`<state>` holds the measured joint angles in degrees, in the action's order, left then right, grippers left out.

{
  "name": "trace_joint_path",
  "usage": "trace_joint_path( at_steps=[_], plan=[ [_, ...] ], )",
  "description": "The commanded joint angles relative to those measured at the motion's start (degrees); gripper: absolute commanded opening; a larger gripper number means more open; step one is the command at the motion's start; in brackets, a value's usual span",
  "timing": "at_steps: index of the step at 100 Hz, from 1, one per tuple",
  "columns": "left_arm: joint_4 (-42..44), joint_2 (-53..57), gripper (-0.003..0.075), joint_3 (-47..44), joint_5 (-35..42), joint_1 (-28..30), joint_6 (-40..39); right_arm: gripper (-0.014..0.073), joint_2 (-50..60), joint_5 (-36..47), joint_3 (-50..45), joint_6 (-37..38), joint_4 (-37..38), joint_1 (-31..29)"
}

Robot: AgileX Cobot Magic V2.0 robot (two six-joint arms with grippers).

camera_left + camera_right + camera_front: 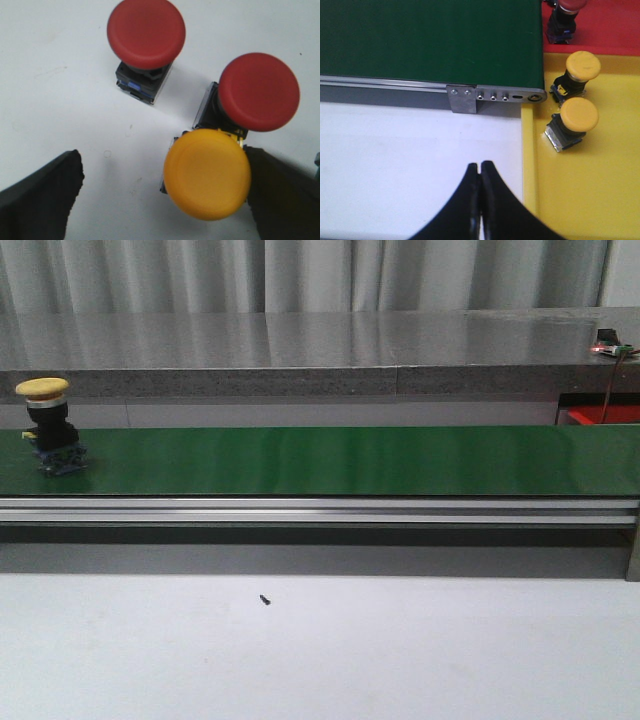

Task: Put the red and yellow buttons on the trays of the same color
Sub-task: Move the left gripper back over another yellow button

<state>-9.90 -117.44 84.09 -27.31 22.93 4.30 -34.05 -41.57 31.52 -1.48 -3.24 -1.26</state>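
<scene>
buttons [575,122], two yellow, in yellow tray [590,200]; right tool [480,167] pressed together, left tool [165,200] spread.

**Right gripper closed over the white table beside the yellow tray**

The right gripper [480,172] hangs above the white table [395,150], its two black fingers pressed tip to tip with nothing between them. Just beside it lies the yellow tray [580,195], holding two yellow buttons: one [581,70] near the conveyor's end bracket [495,96], the other [572,122] close next to it, tilted. Behind the yellow tray sits the red tray [610,25], where a red button [563,17] stands at its edge, partly cut off by the frame. The green belt [430,40] carries no parts in this view.
</scene>
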Motion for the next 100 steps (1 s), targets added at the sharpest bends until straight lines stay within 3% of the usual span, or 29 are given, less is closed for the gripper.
trace_joint_path(
  at_steps=[1, 50, 81, 90, 100],
  plan=[
    [-0.4, 3.1, 0.0618, 1.9, 3.6, 0.1, -0.3, -0.0066, 0.1, 3.6, 1.5, -0.1, 0.1, 0.2],
    [-0.7, -0.1, 0.0599, 1.9, 3.8, 0.0, -0.3, -0.0066, 0.1, 3.6, 1.5, -0.1, 0.1, 0.2],
    [-0.8, -0.1, 0.0210, 1.9, 4.5, 0.0, -0.3, -0.0066, 0.1, 3.6, 1.5, -0.1, 0.1, 0.2],
    [-0.8, -0.1, 0.0155, 1.9, 4.5, 0.0, -0.3, -0.0066, 0.1, 3.6, 1.5, -0.1, 0.1, 0.2],
    [-0.8, -0.1, 0.0146, 1.9, 4.4, 0.0, -0.3, -0.0066, 0.1, 3.6, 1.5, -0.1, 0.1, 0.2]
  ],
)
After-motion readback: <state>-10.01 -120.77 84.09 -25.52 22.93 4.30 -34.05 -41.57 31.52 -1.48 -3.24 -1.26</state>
